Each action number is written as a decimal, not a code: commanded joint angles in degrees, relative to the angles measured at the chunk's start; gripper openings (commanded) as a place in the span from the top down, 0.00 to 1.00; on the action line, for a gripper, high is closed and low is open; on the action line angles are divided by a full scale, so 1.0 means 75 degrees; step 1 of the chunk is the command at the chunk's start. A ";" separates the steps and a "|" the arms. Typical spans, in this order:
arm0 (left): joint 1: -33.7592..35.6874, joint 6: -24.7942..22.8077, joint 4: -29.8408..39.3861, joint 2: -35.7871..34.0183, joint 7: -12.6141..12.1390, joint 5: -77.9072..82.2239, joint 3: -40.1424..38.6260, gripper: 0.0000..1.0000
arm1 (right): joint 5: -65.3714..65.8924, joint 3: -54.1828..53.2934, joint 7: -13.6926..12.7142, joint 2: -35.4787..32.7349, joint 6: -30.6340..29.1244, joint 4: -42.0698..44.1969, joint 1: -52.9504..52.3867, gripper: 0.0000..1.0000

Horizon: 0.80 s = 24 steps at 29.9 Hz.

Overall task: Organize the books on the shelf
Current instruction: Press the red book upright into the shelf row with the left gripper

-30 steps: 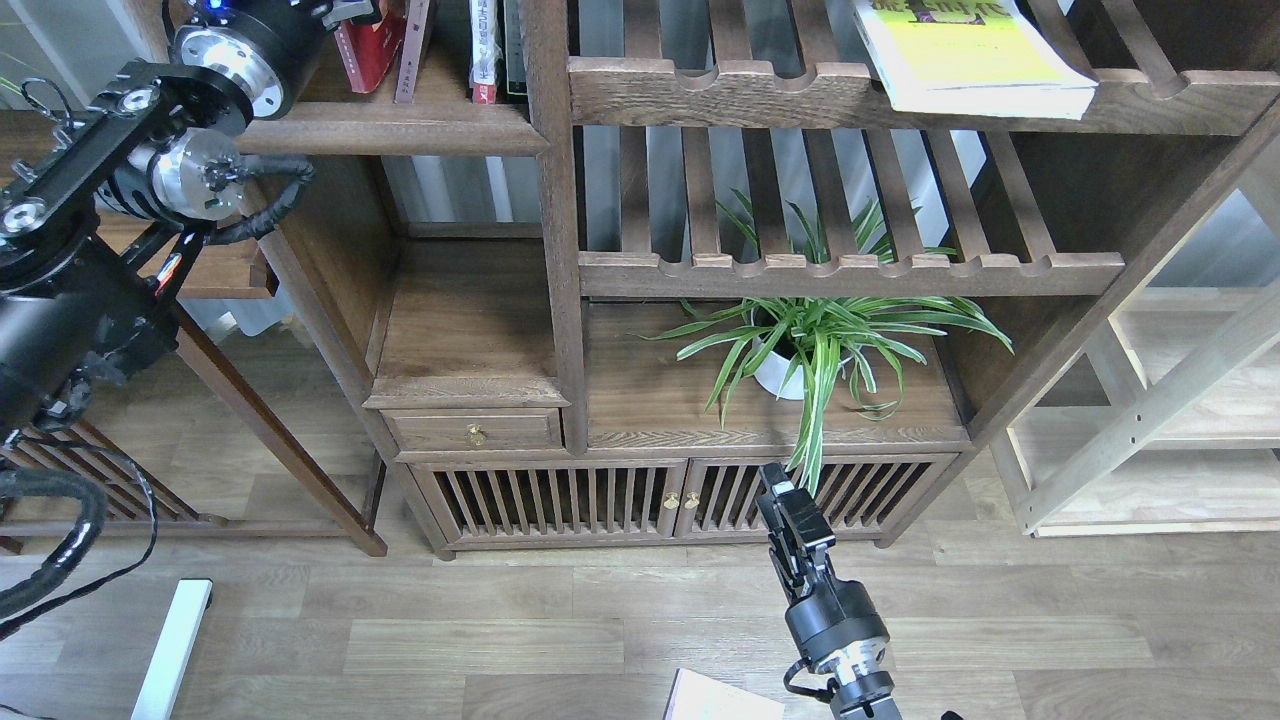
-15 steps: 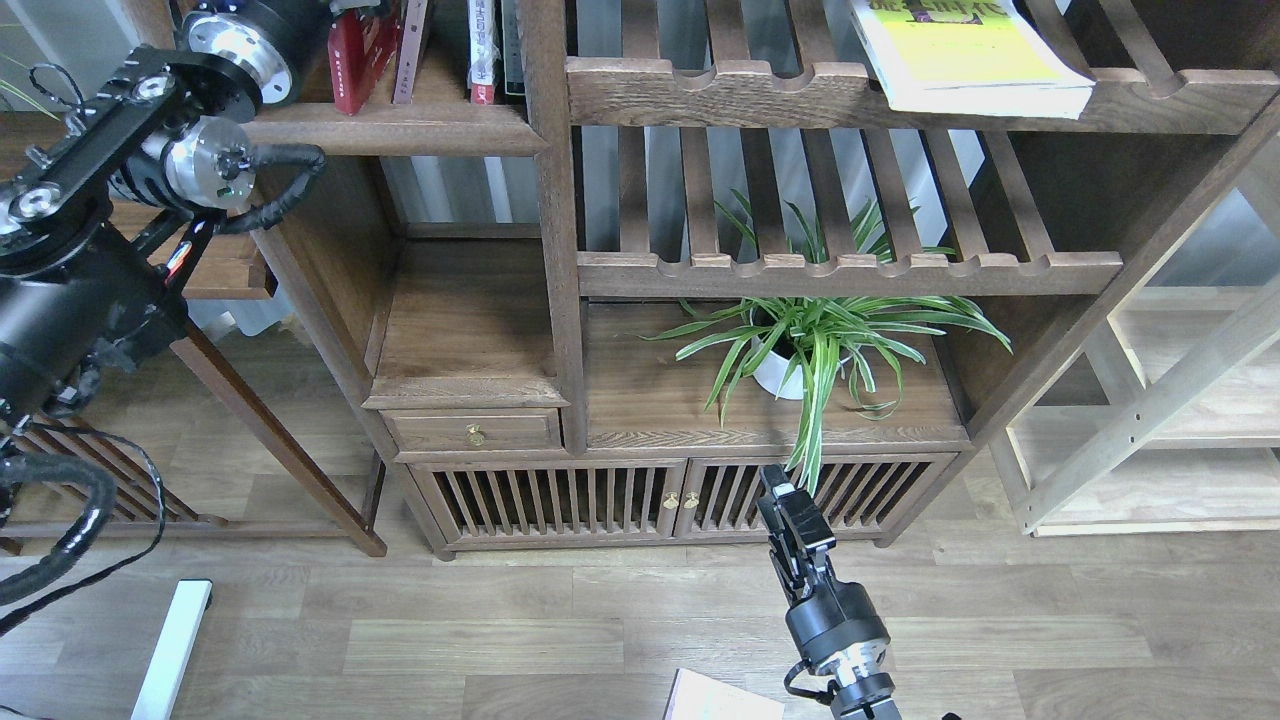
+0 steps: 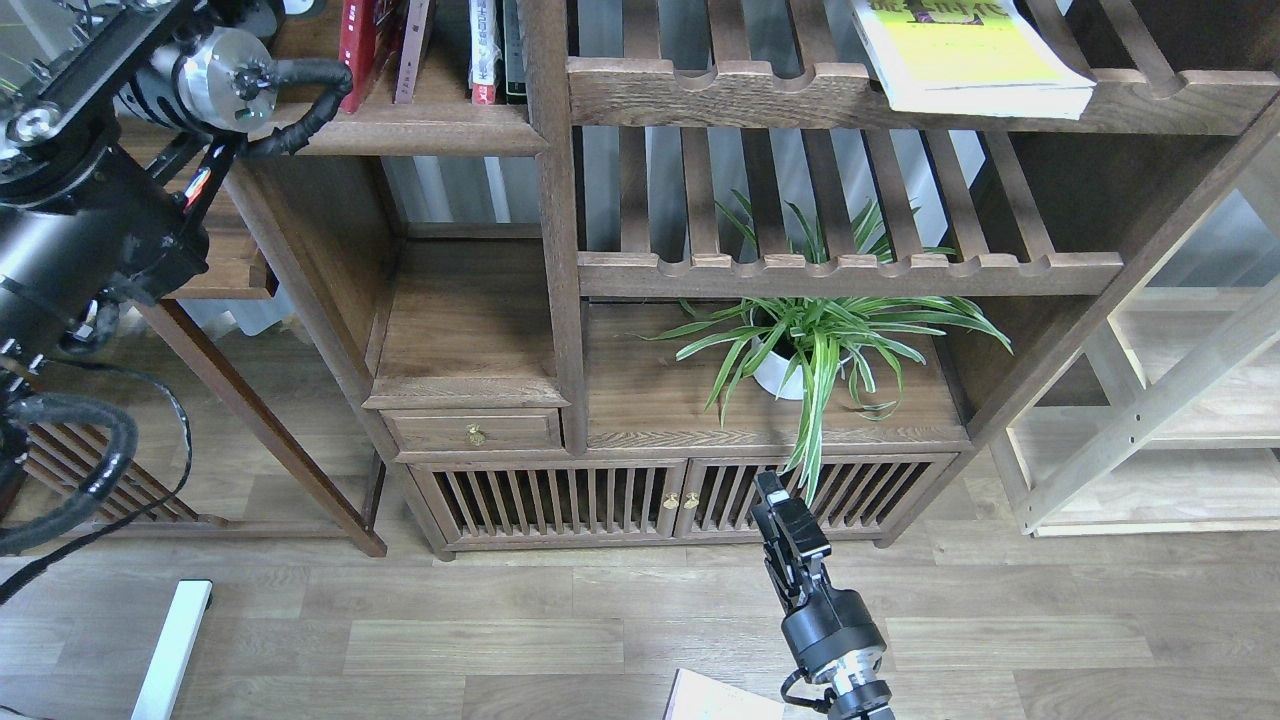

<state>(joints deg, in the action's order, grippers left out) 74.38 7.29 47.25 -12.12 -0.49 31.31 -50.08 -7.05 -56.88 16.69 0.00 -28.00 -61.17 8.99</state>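
Right fingers pointing up and away at the bottom centre, dark and seen nearly edge-on; cannot tell whether apart or together, nothing visibly between them. Just beyond the tips, slatted cabinet doors with small brass knobs, and the drooping leaves of a potted plant. Behind the wrist, at the bottom edge, a corner of a pale book above the wood floor.

Left fingers out of view: left arm rising from the left edge and passing out of the picture at the top left corner, its far end cut off near the upper shelf.

On that shelf, a solid dark-brown board with a rounded front edge, a red book upright, right beside the arm's silver joint, with a thin mauve spine next to it and a white-red spine further right.

To the right, on the top slatted rack, a yellow-green book lying flat, well apart from both arms.
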 commanded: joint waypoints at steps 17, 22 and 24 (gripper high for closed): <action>-0.0179 0.0902 0.1854 -0.0587 -0.0180 -0.0038 -0.0412 0.44 | -0.0033 0.0037 0.0013 0.0001 0.0136 0.0058 -0.0004 0.32; -0.0635 0.1079 0.2733 -0.1067 -0.0415 -0.0038 -0.0435 0.42 | -0.0022 0.0037 0.0013 0.0001 0.0171 0.0058 -0.0004 0.31; -0.0893 0.1090 0.3131 -0.1266 -0.0439 -0.0038 -0.0482 0.42 | -0.0022 0.0037 0.0001 0.0001 0.0217 0.0058 -0.0004 0.31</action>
<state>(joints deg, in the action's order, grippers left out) 70.05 15.21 67.02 -19.57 -3.47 31.03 -53.28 -7.25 -56.60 16.79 0.00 -26.77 -60.73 8.96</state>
